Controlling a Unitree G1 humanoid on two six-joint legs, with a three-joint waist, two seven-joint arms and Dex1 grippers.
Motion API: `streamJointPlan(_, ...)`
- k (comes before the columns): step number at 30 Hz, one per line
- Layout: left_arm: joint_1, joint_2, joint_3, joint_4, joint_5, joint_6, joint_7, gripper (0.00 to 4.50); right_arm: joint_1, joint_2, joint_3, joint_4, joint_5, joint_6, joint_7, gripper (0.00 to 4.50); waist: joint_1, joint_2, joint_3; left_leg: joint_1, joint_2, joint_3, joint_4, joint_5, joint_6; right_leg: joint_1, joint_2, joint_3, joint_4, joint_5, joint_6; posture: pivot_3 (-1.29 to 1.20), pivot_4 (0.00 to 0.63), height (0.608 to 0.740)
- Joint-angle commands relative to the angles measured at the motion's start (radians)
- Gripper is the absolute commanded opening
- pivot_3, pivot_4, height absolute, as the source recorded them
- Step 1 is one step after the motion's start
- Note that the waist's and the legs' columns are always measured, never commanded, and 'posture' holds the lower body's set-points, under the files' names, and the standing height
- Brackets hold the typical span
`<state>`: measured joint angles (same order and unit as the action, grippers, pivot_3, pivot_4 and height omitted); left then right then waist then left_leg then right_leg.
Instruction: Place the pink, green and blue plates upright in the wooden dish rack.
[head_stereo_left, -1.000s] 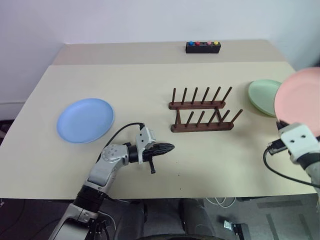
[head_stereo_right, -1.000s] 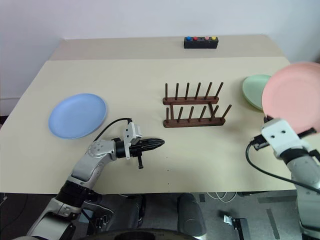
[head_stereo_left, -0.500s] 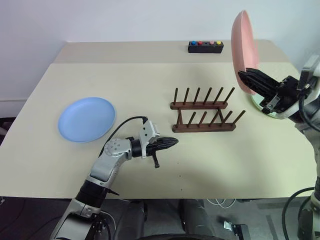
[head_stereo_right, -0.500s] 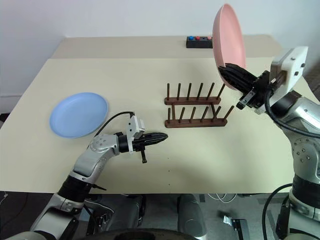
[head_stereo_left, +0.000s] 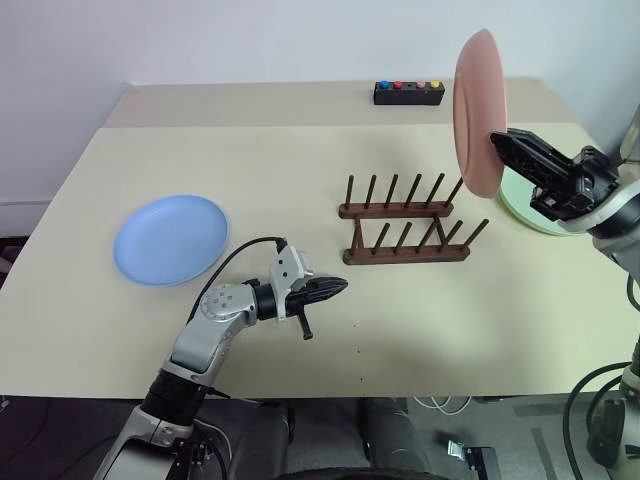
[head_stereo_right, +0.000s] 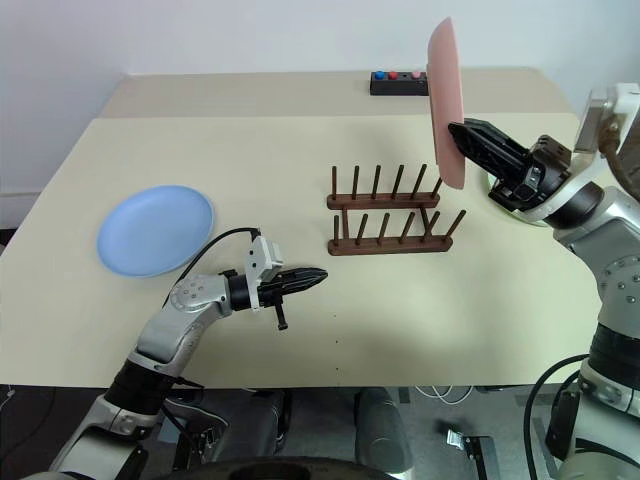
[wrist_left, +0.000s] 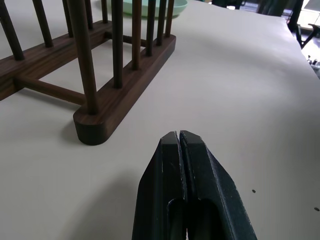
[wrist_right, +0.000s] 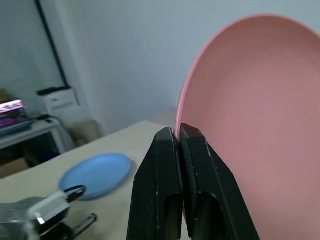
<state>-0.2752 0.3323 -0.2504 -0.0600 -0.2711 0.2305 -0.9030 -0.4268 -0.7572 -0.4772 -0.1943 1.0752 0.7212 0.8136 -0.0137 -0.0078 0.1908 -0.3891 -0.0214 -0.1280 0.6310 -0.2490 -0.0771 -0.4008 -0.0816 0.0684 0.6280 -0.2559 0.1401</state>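
Observation:
My right gripper (head_stereo_left: 497, 140) is shut on the lower rim of the pink plate (head_stereo_left: 478, 110), which stands upright and edge-on in the air above the right end of the wooden dish rack (head_stereo_left: 405, 232). The rack's pegs hold nothing. Part of the green plate (head_stereo_left: 517, 203) lies flat on the table behind that gripper, right of the rack. The blue plate (head_stereo_left: 170, 238) lies flat at the left. My left gripper (head_stereo_left: 343, 287) is shut and empty, low over the table in front of the rack's left end (wrist_left: 95, 127).
A black box with coloured buttons (head_stereo_left: 408, 92) sits at the back of the beige table (head_stereo_left: 300, 160), behind the rack. Bare tabletop lies between the blue plate and the rack. The table's front edge runs just below my left arm.
My right arm lifted the pink plate up and leftwards toward the rack and rolled it from facing the camera to standing edge-on. The left gripper stayed put.

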Motion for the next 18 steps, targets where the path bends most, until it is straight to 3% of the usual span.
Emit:
streamJointPlan(1, 0.006, 0.000, 0.013, -0.011, -0.006, -0.028, -0.003, 0.00, 0.008, -0.011, -0.030, -0.048, 0.060, 0.020, 0.014, 0.07, 0.000, 0.000, 0.000, 0.000, 0.000, 0.000, 0.000, 0.000, 0.000, 0.000, 0.000, 0.000, 0.000, 0.000, 0.000, 0.00, 0.150, 0.740)
streamJointPlan(18, 0.000, 0.000, 0.011, 0.018, -0.003, -0.053, -0.017, 0.00, 0.054, -0.008, -0.053, 0.047, 0.066, 0.032, 0.022, 0.07, 0.000, 0.000, 0.000, 0.000, 0.000, 0.000, 0.000, 0.000, 0.000, 0.000, 0.000, 0.000, 0.000, 0.000, 0.000, 0.00, 0.150, 0.740)
